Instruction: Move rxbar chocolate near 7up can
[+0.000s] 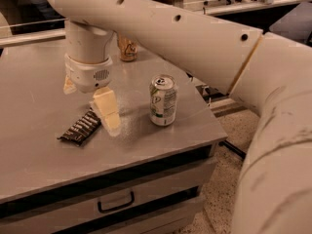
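Observation:
The rxbar chocolate [80,128], a flat dark wrapper with pale lettering, lies on the grey table [34,155] at front left. The 7up can [163,100], white and green with a silver top, stands upright to the right of it, about a can's height away. My gripper [90,107] hangs from the white arm just above the bar's far end. It is open and holds nothing. One cream finger [108,110] reaches down next to the bar's right end. The other finger [68,85] shows only partly behind the wrist.
A gold-brown can [127,48] stands at the back of the table behind the arm. The table's right edge [214,118] is close to the 7up can. A drawer with a handle [116,202] is below the front edge. My large arm fills the right side.

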`<state>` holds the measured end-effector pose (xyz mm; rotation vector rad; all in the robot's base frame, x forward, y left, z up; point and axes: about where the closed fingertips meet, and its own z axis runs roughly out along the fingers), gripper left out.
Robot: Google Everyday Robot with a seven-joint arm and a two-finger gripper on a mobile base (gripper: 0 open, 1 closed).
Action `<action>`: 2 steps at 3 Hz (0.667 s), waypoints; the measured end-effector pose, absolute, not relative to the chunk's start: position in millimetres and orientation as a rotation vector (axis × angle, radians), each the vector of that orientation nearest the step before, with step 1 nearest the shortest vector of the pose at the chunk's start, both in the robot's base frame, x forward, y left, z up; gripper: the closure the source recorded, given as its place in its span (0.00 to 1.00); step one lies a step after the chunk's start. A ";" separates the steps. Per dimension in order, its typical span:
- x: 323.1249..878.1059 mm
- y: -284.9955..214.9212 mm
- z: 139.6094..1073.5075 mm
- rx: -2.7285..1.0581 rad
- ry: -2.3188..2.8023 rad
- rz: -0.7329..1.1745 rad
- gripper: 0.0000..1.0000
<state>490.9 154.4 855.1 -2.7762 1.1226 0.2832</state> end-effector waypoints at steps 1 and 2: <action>490.5 158.4 850.7 -2.780 1.138 0.277 0.00; 488.2 163.1 845.3 -2.788 1.142 0.289 0.25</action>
